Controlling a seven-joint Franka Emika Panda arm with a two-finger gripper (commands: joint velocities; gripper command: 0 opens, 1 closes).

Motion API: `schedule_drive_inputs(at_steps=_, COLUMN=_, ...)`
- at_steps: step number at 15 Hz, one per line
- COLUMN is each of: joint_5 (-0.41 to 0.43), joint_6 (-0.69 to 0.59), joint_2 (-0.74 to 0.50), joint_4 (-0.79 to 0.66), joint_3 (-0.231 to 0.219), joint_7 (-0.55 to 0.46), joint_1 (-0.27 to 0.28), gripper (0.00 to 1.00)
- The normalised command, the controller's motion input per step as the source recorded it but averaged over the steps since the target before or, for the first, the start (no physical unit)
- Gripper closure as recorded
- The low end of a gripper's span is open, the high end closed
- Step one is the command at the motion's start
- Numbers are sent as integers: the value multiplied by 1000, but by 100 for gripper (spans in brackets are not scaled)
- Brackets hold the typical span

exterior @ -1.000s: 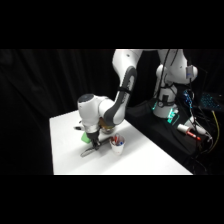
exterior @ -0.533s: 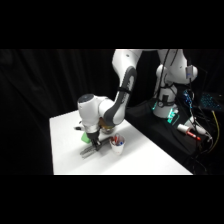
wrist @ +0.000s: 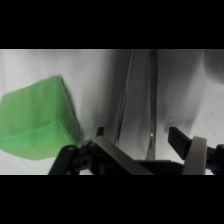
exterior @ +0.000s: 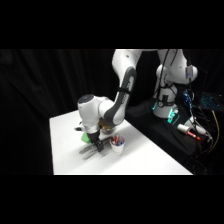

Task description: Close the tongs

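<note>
The fingers had opened and the tongs' arms had spread since the earlier side frames, but little else had moved: your arm stayed crouched low over the near-left part of the surface [exterior: 150, 160], and the hand [exterior: 98, 146] sat at the same spot, down at the tongs. So you had just let go of the tongs; no visible progress in arm pose across that second.

The tongs [wrist: 141, 100] lay flat on the surface, running away from the wrist camera, two slim silvery arms side by side. In the wrist view they looked near each other and roughly parallel, a narrow gap between them, drawing together toward the far end. In the side view their arms showed spread apart to the lower left of the hand, the other end to its right, beside the white cup of pens [exterior: 116, 146].

The hand straddled the tongs: one finger [wrist: 181, 141] was on the right of them, apart from the right arm, the other low on the left, close by the left arm. So the hand was part open and I'd judge it gripped nothing firmly now; contact couldn't be confirmed.

The green block [wrist: 37, 120] sat just left of the tongs, not touching as far as I could tell.

Judgement: tongs open, not shut; you'd needed more squeeze.
</note>
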Motion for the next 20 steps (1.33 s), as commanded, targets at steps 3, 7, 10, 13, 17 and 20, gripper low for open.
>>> schedule_drive_inputs(at_steps=3, joint_5=48, joint_6=-303, joint_2=-238, joint_4=-18, joint_3=70, joint_7=-196, joint_1=-46, gripper=0)
schedule_drive_inputs(at_steps=7, joint_5=52, joint_6=-357, joint_2=-351, joint_4=-48, joint_3=50, joint_7=-156, joint_1=-22, gripper=0)
schedule_drive_inputs(at_steps=10, joint_5=50, joint_6=-363, joint_2=-376, joint_4=-7, joint_3=11, joint_7=-101, joint_1=8, gripper=0)
schedule_drive_inputs(at_steps=13, joint_5=62, joint_6=-398, joint_2=-338, joint_4=57, joint_3=-6, joint_7=-90, joint_1=14, gripper=0)
schedule_drive_inputs(at_steps=17, joint_5=79, joint_6=-409, joint_2=-315, joint_4=86, joint_3=-12, joint_7=-100, joint_1=18, gripper=0)
schedule_drive_inputs(at_steps=20, joint_5=136, joint_6=-376, joint_2=-311, joint_4=85, joint_3=-1, joint_7=-132, joint_1=14, gripper=0)
